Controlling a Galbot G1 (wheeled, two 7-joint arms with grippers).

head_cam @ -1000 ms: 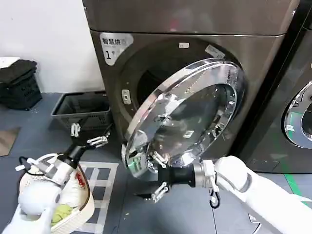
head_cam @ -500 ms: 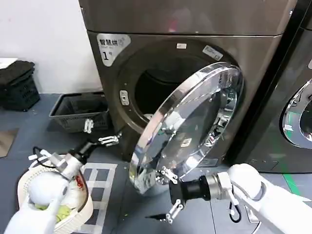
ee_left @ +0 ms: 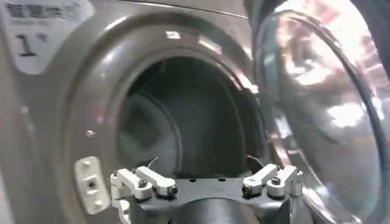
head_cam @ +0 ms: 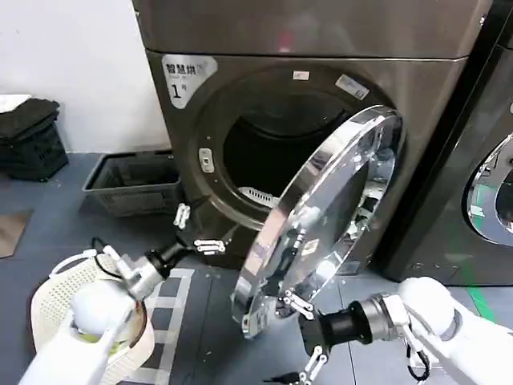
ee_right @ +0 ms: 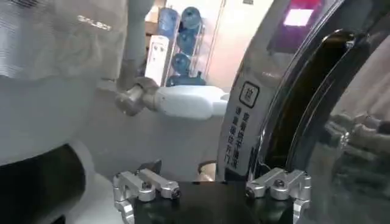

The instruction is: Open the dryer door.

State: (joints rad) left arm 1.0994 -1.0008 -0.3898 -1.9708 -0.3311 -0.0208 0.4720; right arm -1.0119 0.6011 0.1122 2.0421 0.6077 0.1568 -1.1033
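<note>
Head view, dryer door [head_cam: 321,216] swung open, tilted diagonally, right end effector [head_cam: 303,337] beneath.

You can read a large "1" under a row of Chinese characters on the white label [head_cam: 188,76] at the dryer's [head_cam: 449,104] upper left front; the left wrist view shows that same "1". In the right wrist view, the small marking on the robot's pale body [ee_right: 94,19] is too blurred to read, and the dryer door [head_cam: 321,224] carries a sticker [ee_right: 241,131] of Chinese characters too small to make out.
</note>
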